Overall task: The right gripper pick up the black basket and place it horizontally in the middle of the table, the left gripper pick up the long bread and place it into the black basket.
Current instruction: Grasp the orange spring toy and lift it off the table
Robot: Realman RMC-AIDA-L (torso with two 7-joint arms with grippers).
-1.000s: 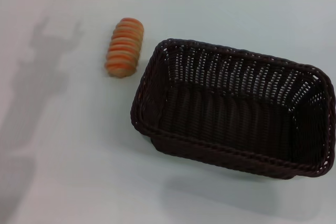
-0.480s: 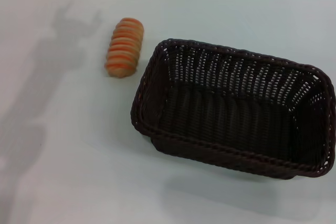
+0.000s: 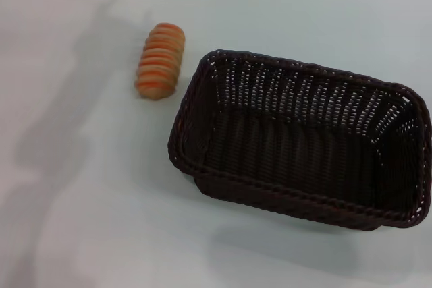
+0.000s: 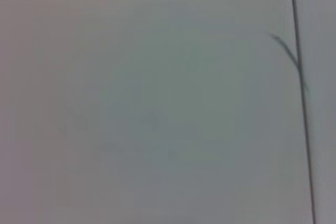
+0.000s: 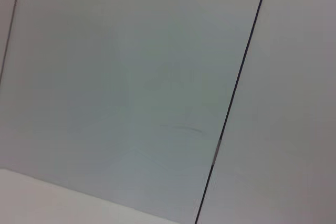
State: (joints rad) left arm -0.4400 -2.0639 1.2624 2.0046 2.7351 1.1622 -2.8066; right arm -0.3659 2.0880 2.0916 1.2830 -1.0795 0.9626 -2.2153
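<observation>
Head view: black basket (image 3: 300,139), rectangular dark woven wicker with braided rim and openwork sides, stands upright right of centre on the table (image 3: 88,200), its right end near the frame edge. Long bread (image 3: 160,60), orange-brown with pale ridges, lies just beside its far-left corner, apart. The left claw is open; the right does not show, and its state cannot be told.

One long bread (image 3: 160,61), one black basket (image 3: 302,137) with nothing inside it, both on one white tabletop (image 3: 88,200).
</observation>
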